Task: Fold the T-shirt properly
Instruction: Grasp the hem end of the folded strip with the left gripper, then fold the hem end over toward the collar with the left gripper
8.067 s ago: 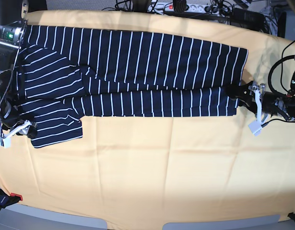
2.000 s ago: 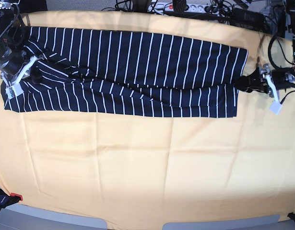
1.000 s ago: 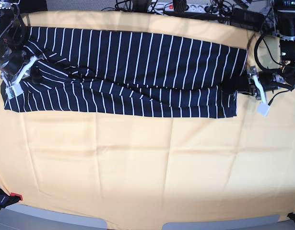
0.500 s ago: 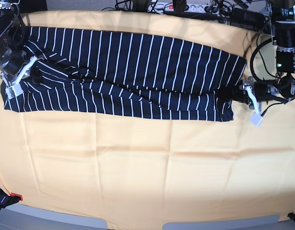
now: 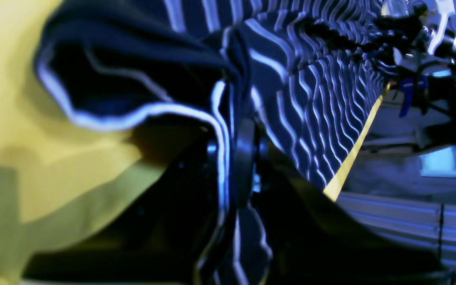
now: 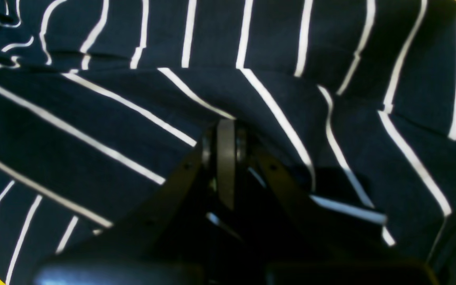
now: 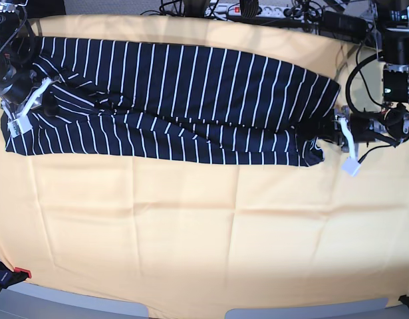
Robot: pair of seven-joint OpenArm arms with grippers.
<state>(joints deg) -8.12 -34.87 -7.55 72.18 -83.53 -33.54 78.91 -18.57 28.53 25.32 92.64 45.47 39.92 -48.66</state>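
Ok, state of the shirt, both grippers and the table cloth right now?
T-shirt: folded into a long band, gripped at both ends.
Left gripper: fingers shut on the T-shirt's edge.
Right gripper: fingers shut on the T-shirt.
Yellow-orange cloth: spread flat, lightly creased.

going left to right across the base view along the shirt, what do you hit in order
right tool pinching the shirt's end → striped T-shirt stretched across the yellow cloth → left tool pinching the other end → left arm's black cables
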